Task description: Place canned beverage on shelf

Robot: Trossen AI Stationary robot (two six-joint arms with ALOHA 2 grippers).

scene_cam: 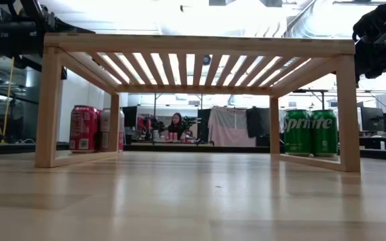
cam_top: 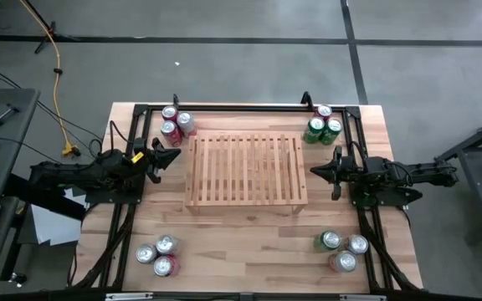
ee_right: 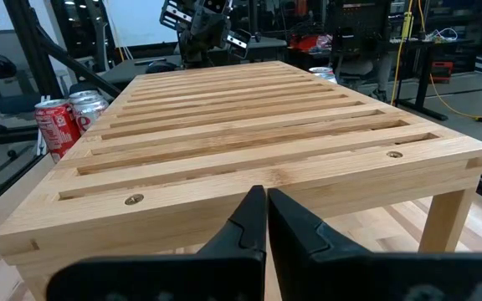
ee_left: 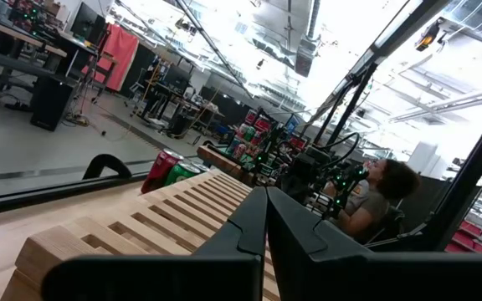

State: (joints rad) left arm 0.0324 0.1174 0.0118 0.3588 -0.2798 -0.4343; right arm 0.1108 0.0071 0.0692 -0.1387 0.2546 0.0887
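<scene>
Nothing placed yet: the shelf (cam_top: 245, 170) looks bare, cans waiting at the bench's corners, both end effectors, left (cam_top: 167, 156) and right (cam_top: 318, 170), closed, empty, at nine and three o'clock.

The light wooden surface (cam_top: 249, 234) carries the slatted light-wood shelf (cam_top: 245, 170) between both jaws, with can clusters (cam_top: 176, 124) toward its corners.

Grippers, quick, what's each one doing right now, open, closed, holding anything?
Left gripper: closed, holding nothing, beside the shelf's left edge.
Right gripper: closed, holding nothing, beside the shelf's right edge.
</scene>
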